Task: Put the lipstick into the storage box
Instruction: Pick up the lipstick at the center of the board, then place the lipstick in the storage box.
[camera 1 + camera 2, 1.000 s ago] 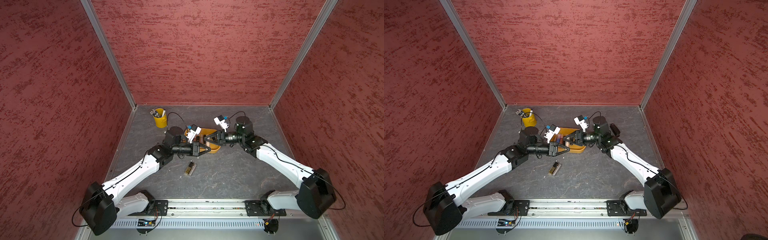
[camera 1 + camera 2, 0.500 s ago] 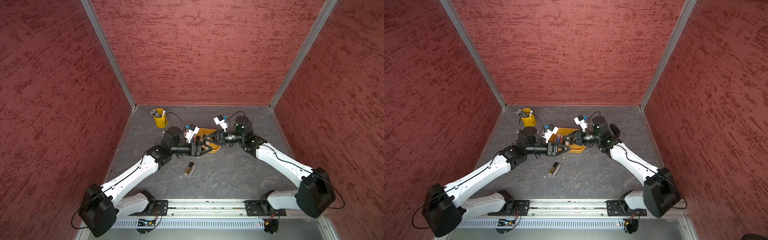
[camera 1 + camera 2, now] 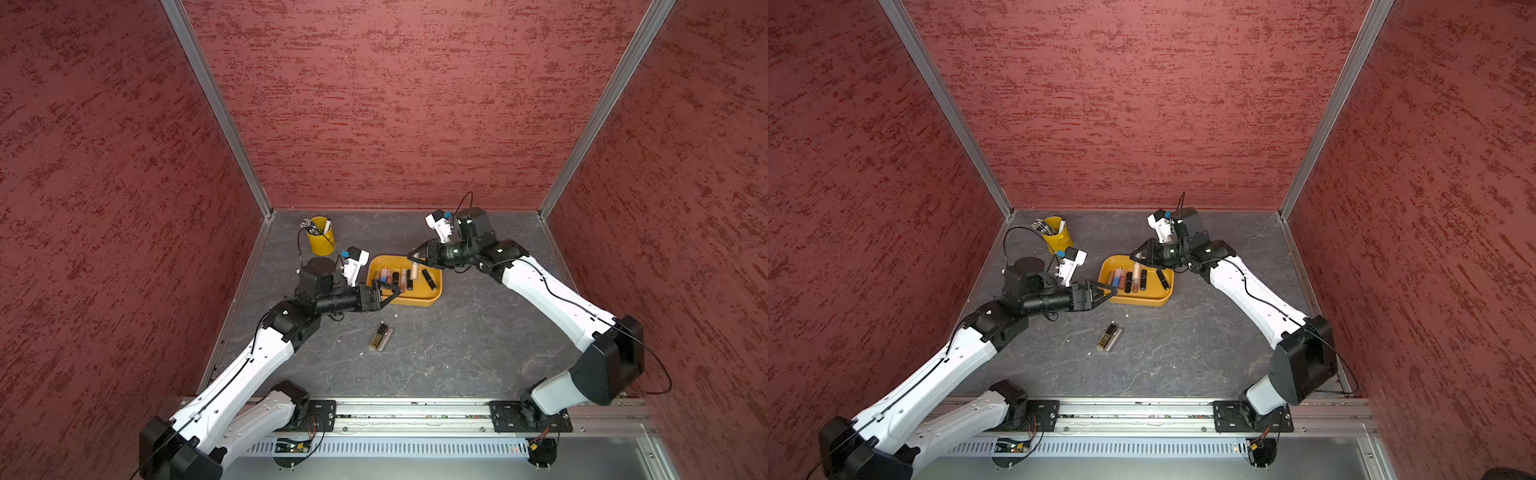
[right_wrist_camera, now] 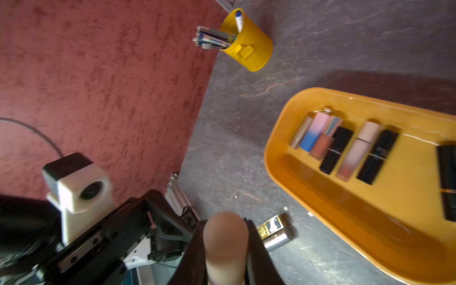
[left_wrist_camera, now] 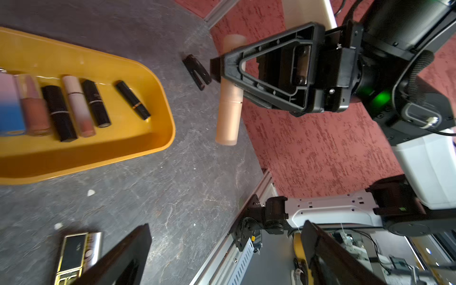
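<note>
Right fingers [image 5: 228, 65] pinch a peach lipstick [image 5: 227, 111] over the storage box [image 5: 170, 133], seemingly for release; left fingers [image 5: 128, 251] spread wide, empty.

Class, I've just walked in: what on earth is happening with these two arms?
The right gripper is shut on a peach cylindrical lipstick tube, raised at the shallow yellow-orange plastic storage box, where several lipsticks already lie. The left gripper is open and empty by the box's near corner. A gold-and-black lipstick lies on the grey table outside it.
</note>
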Controlling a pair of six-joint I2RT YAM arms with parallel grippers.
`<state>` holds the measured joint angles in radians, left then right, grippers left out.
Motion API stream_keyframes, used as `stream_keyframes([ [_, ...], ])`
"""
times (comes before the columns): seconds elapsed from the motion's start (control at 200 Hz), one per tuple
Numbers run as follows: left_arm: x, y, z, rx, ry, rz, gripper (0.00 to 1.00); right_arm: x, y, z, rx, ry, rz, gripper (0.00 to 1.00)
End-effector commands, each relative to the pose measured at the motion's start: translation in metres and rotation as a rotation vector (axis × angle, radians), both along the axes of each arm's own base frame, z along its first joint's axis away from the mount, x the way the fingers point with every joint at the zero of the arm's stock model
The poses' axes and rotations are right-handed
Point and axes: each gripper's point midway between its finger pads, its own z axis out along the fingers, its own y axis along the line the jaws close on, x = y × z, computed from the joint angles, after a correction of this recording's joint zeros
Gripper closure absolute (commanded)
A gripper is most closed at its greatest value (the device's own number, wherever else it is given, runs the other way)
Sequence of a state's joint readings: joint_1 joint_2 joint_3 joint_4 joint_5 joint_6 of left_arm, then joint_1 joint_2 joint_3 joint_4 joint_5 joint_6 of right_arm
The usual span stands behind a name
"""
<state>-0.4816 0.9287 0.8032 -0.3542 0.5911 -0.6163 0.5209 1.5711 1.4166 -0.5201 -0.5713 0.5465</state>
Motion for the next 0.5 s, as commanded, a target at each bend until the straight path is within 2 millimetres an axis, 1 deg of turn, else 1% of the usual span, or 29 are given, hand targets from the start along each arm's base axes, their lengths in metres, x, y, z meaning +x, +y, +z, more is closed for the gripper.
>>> stream_keyframes([
  [0.0,0.0,0.025,-0.029,0.142,0.045,0.094,0.0,0.014,-0.02,-0.032,-0.203,0.009,-0.07,0.84],
  [0.065,0.0,0.037,-0.04,0.198,0.077,0.133,0.0,0.022,-0.021,-0.042,-0.249,0.022,-0.082,0.84],
  [0.135,-0.002,0.044,-0.05,0.229,0.105,0.147,0.0,0.03,-0.021,-0.052,-0.28,0.036,-0.093,0.84],
  [0.22,-0.004,0.044,-0.057,0.232,0.118,0.141,0.0,0.039,-0.022,-0.063,-0.313,0.043,-0.107,0.84],
  [0.291,-0.005,0.043,-0.06,0.229,0.122,0.136,0.0,0.045,-0.023,-0.077,-0.35,0.052,-0.113,0.83],
  [0.496,-0.008,0.046,-0.072,0.259,0.138,0.127,0.0,0.053,-0.02,-0.117,-0.403,0.101,-0.095,0.83],
])
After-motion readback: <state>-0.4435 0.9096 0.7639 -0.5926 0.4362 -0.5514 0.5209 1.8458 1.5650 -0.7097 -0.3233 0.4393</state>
